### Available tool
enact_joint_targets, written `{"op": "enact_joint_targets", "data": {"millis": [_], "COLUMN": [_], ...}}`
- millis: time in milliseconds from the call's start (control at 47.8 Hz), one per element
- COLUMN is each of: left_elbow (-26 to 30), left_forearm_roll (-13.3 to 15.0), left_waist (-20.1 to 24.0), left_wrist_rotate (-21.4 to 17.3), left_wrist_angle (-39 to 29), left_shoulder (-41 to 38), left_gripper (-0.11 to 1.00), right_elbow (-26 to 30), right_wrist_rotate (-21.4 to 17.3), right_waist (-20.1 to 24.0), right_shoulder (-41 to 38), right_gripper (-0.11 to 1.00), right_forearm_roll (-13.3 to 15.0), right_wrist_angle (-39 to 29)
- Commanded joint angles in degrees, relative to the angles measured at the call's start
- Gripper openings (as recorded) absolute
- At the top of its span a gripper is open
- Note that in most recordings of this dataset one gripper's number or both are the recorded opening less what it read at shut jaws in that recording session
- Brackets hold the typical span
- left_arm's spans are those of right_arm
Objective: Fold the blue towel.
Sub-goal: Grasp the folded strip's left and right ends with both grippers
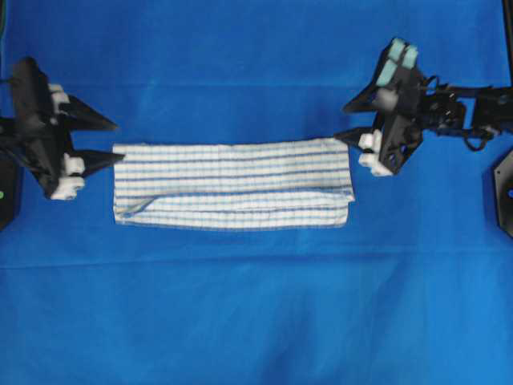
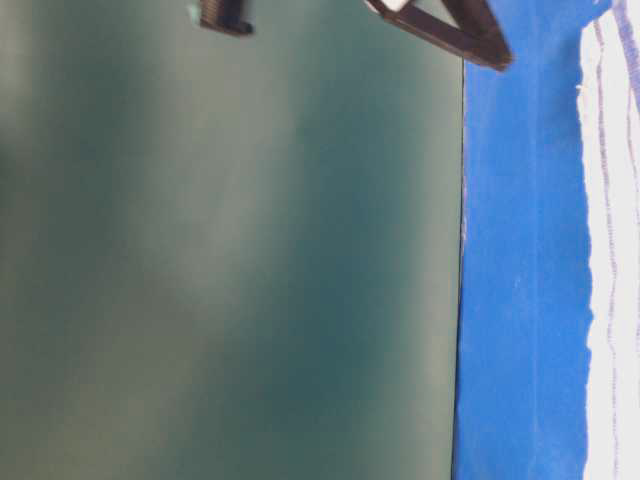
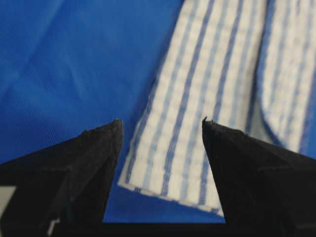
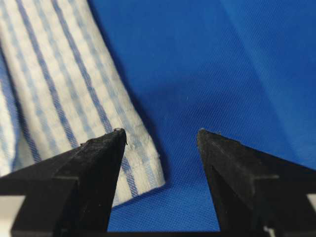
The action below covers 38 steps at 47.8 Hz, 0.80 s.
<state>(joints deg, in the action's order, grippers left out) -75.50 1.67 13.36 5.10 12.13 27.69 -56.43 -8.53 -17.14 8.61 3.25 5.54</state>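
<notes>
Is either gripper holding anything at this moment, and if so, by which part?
Nothing is held. The left gripper and right gripper are both open, beside the short ends of the folded white blue-striped woven towel, which lies on the plain blue sheet.

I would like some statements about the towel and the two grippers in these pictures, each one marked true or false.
1. The white blue-striped towel lies folded into a long strip on the blue sheet. True.
2. The left gripper is shut on the towel. False: its jaws stand open at the towel's left end, holding nothing.
3. The right gripper is open. True.
4. The towel hangs in the air between the arms. False: it rests flat on the sheet.
</notes>
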Motion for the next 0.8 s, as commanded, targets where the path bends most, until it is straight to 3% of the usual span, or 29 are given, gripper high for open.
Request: {"op": "enact_joint_targets", "data": {"millis": [0,293,586,712,774], "left_elbow": [1.8,4.5,4.5,4.6,4.7], "left_forearm_roll": [0.0,0.0,0.0,0.0,0.0], "left_waist": [0.4,2.9,3.4,3.5,3.5], "left_wrist_rotate": [0.1,0.1,0.4,1.1,1.1], "left_wrist_angle": [2.1,3.9,3.8,2.8,1.8], "left_shoulder": [-5.3,-18.6,-19.0,-19.0,-19.0], "left_gripper": [0.58,0.58,0.58,0.54,0.47], "right_elbow": [1.6,2.0,1.4,1.4,1.4], "right_wrist_rotate": [0.2,0.2,0.2,0.4,0.4], "right_waist": [-0.1,-0.4,-1.3,-1.1,-0.8], "right_shoulder": [-2.5,-8.6,-9.1,-9.0,-9.1], "right_gripper": [0.63,0.62,0.61,0.53,0.41], "right_forearm_roll": [0.1,0.1,0.2,0.2,0.5], "right_wrist_angle": [0.7,0.9,1.1,0.8,0.7]}}
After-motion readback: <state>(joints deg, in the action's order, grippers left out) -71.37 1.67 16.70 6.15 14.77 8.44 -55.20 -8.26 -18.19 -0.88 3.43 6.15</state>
